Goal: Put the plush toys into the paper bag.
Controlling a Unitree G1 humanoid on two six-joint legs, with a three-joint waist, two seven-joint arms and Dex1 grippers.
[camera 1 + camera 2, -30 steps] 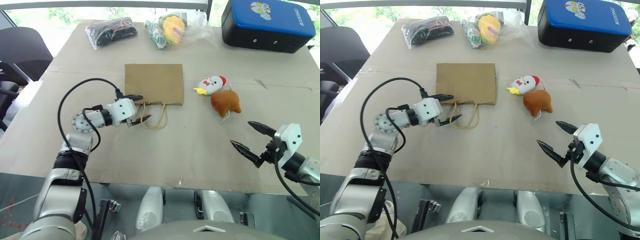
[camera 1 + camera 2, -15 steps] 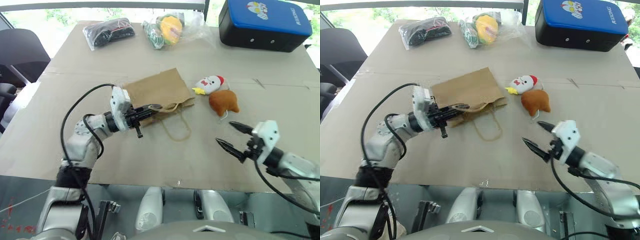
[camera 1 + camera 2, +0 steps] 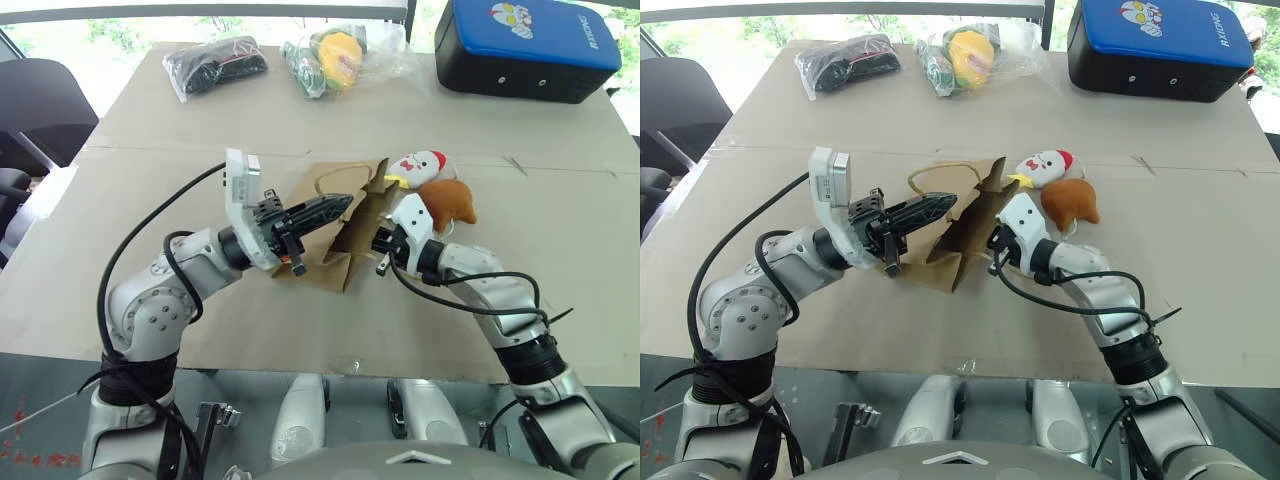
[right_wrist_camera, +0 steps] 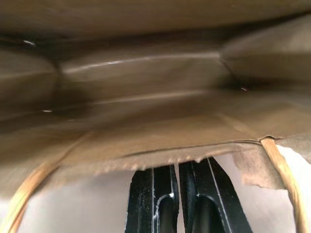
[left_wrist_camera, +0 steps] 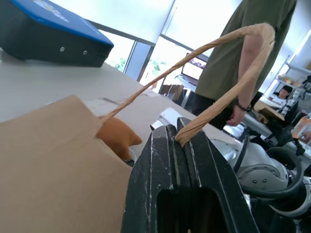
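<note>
I find my left claw (image 3: 335, 206) pressed together on one twisted handle (image 5: 228, 73) of the paper bag (image 3: 340, 235), holding the bag lifted and tilted above the tabletop (image 3: 300, 320), its mouth facing the right arm. My right claw (image 3: 380, 243) is pressed together at the edge of the bag's mouth; from the right wrist view its fingers (image 4: 150, 204) sit at the torn lower lip of the brown interior, and I cannot confirm a pinch on the paper. Just beyond the bag lie the orange-brown drumstick toy (image 3: 448, 201) and the white chicken toy (image 3: 420, 168), touching each other, both outside the bag. Farther back I note two clear plastic bags (image 3: 218, 62) and a blue-topped black case (image 3: 525, 48)
</note>
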